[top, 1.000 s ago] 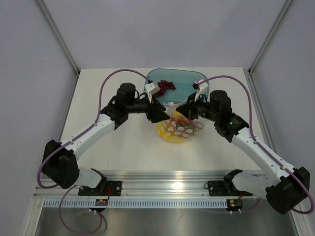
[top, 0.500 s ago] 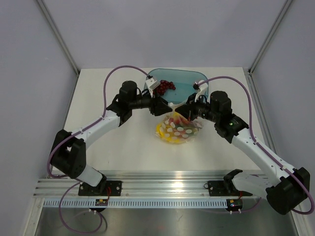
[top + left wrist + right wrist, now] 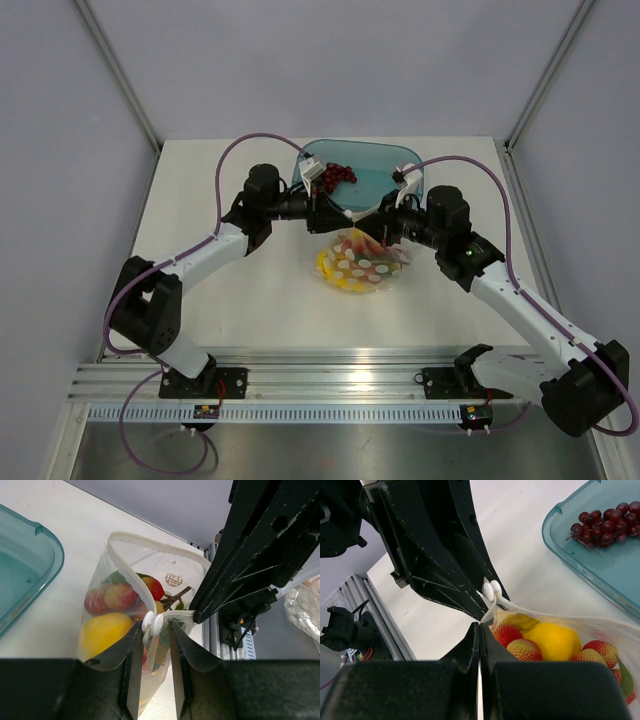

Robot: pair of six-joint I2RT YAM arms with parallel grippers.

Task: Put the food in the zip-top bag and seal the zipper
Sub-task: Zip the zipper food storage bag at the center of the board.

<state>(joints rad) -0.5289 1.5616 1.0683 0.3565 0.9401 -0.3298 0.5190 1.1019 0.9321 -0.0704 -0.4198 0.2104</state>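
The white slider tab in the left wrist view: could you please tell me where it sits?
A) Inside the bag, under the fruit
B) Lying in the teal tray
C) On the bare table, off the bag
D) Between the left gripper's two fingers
D: the white slider tab sits on the mouth edge of the zip-top bag, in the gap between the two fingers of the left gripper.

Robot lab, test cell, plain to see. Two arms, left arm [image 3: 195,262] & right arm [image 3: 520,305], bolted to an alu rail [image 3: 340,372] at the near edge of a white surface [image 3: 220,300]. Flat grey walls [image 3: 330,60] on 3 sides, alu frame posts [image 3: 115,70] in the corners. Purple cables [image 3: 215,190] loop over the arms, and there's a white wrist cam [image 3: 312,176]. Props, not groceries: glossy toy fruits [image 3: 106,632], teal plastic tray [image 3: 385,162].
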